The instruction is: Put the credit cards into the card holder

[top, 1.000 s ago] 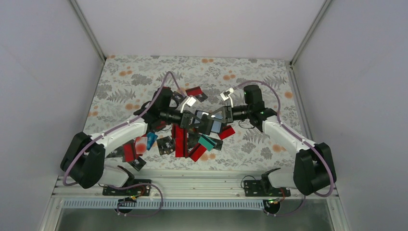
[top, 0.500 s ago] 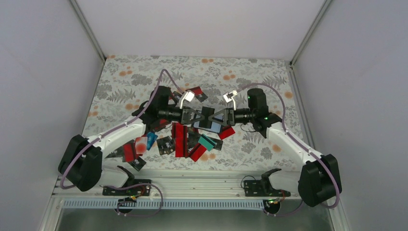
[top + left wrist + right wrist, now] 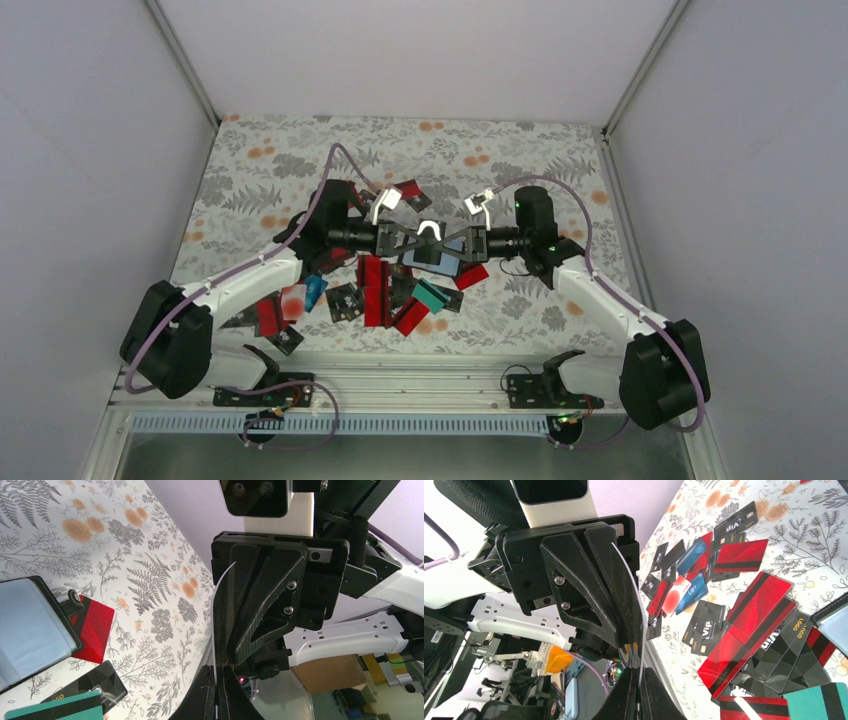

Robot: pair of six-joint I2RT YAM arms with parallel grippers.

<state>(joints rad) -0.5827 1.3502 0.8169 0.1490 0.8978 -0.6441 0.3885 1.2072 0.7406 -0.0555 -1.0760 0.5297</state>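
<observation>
A: State of the grippers?

B: Left gripper (image 3: 220,674) and right gripper (image 3: 640,672) are both pinched tight on one black card (image 3: 430,231). It is airborne mid-frame in the top view and bowed between them. The holder (image 3: 35,630) lies open at lower left of the left wrist view.

A: Handling note?

B: Judgement: one side should let go so the bow relaxes. Then lead a short edge into a pocket at a shallow angle.

A: Counts?

B: One card aloft, one holder. The pile (image 3: 744,615) overlaps; over a dozen, no exact count possible.

Robot lab, white-walled enclosure (image 3: 90,150), aluminium frame rails (image 3: 400,385)
</observation>
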